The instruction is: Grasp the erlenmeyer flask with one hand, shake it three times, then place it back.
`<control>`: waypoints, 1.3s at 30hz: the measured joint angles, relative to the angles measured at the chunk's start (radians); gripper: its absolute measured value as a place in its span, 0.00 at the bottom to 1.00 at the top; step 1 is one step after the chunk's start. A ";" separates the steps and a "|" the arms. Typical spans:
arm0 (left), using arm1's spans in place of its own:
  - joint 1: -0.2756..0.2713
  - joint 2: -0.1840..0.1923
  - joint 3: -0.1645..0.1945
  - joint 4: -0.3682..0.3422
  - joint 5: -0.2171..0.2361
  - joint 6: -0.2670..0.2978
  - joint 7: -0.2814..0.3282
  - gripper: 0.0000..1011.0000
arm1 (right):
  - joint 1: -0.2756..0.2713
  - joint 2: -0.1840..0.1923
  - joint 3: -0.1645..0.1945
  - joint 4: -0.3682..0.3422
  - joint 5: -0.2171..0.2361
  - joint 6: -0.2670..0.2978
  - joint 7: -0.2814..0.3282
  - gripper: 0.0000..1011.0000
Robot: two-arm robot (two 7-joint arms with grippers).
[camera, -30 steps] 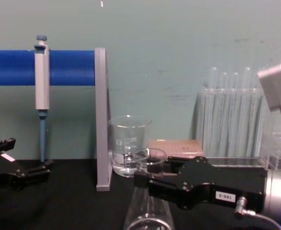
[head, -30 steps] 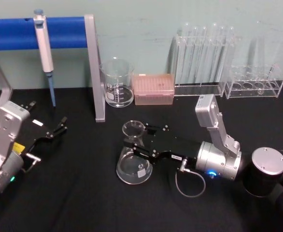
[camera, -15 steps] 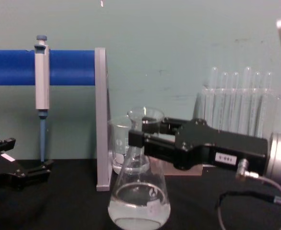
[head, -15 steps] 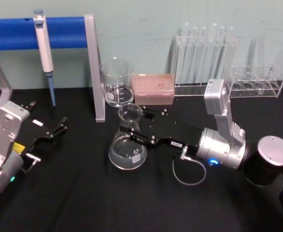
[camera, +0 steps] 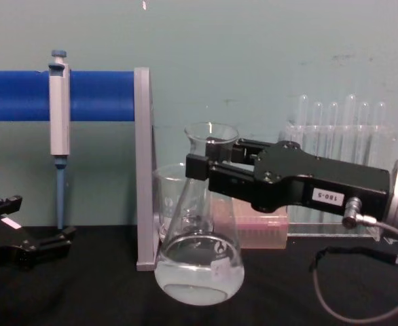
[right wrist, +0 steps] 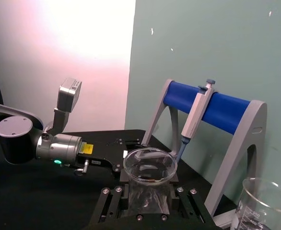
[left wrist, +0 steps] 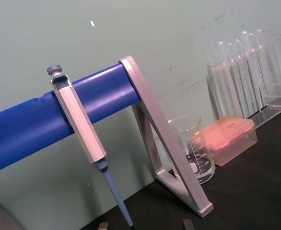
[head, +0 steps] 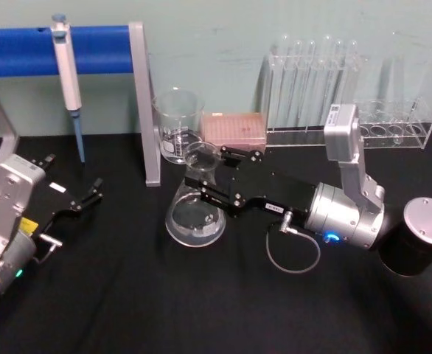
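My right gripper (head: 205, 168) is shut on the neck of the erlenmeyer flask (head: 194, 219) and holds it above the black table, just in front of the beaker. In the chest view the flask (camera: 199, 265) hangs slightly tilted, with a little clear liquid in its wide base, and the right gripper (camera: 209, 159) clamps it just under the flared rim. The right wrist view looks down on the flask's rim (right wrist: 149, 168), with the right gripper (right wrist: 150, 199) closed from both sides. My left gripper (head: 72, 177) rests open at the table's left, also seen in the chest view (camera: 32, 221).
A glass beaker (head: 178, 125) and a pink tip box (head: 234, 136) stand right behind the flask. A pipette (head: 68, 74) hangs on the blue-barred stand (head: 144, 103) at the back left. Test tube racks (head: 312, 81) line the back right.
My right gripper has lifted the flask off the table, nearly straight up. The liquid has shifted in the base. The left arm has not moved.
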 joint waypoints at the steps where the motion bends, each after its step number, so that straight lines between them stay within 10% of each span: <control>1: 0.000 0.000 0.000 0.000 0.000 0.000 0.000 0.99 | 0.000 0.000 0.000 0.000 0.001 0.000 0.000 0.44; 27: 0.000 0.000 0.000 0.000 0.000 0.000 0.000 0.99 | 0.008 -0.015 -0.039 0.005 0.023 -0.011 0.039 0.45; 39: 0.000 0.000 0.000 0.000 0.000 0.000 0.000 0.99 | -0.039 0.006 -0.003 -0.044 -0.003 -0.027 -0.057 0.45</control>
